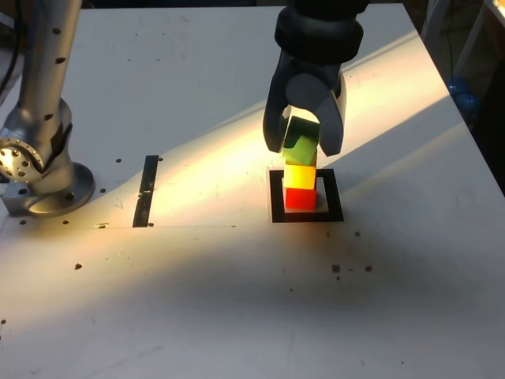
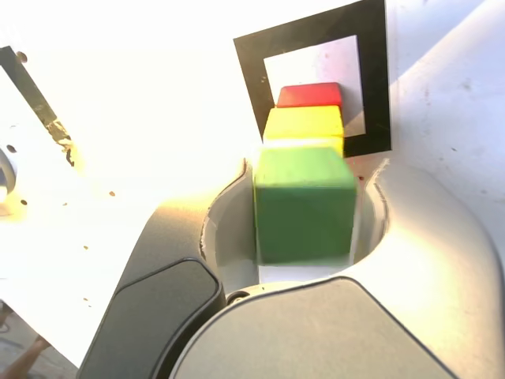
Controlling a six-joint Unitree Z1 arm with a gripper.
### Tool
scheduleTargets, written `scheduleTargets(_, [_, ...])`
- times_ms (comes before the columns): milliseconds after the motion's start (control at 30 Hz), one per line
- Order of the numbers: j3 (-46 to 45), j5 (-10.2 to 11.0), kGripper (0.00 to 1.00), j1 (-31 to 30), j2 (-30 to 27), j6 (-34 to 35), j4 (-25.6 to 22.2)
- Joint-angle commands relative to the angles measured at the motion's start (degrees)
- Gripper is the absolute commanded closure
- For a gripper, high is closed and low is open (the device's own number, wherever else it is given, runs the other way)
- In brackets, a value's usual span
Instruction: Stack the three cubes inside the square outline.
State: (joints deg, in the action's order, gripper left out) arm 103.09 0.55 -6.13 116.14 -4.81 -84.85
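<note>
The red cube [image 1: 299, 198] stands inside the square outline [image 1: 276, 197], with the yellow cube [image 1: 300, 174] on top of it. Over the yellow one sits the green cube [image 1: 301, 140], slightly tilted in the exterior view. My gripper [image 1: 304, 138] reaches down from above with one jaw on each side of the green cube. In the wrist view the green cube [image 2: 304, 205] fills the space between the jaws, above the yellow cube [image 2: 304, 123] and the red cube [image 2: 310, 95]. Its edges are blurred, and a thin pale strip runs along one side, so I cannot make out contact.
A thin black strip [image 1: 147, 189] lies on the white table towards the exterior view's left. The arm's silver base [image 1: 39, 166] stands at the far left. Small dark specks dot the table [image 1: 237, 300] near the front.
</note>
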Motion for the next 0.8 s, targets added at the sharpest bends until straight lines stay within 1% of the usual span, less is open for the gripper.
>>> scheduleTargets(0, [-0.4, -0.1, 0.0, 0.1, 0.2, -0.1, 0.1])
scheduleTargets(200, [-0.9, 0.1, 0.0, 0.2, -0.4, -0.1, 0.2])
scheduleTargets(333, [-1.4, 1.1, 0.0, 0.2, -2.7, 0.1, 0.0])
scheduleTargets(467, [-3.9, 2.8, 0.0, 0.2, -6.7, 1.2, -0.2])
scheduleTargets(633, [-11.0, 5.1, 0.0, 0.2, -13.4, 2.9, 0.0])
scheduleTargets(767, [-19.0, 5.8, 0.0, 0.2, -18.2, 3.8, 1.5])
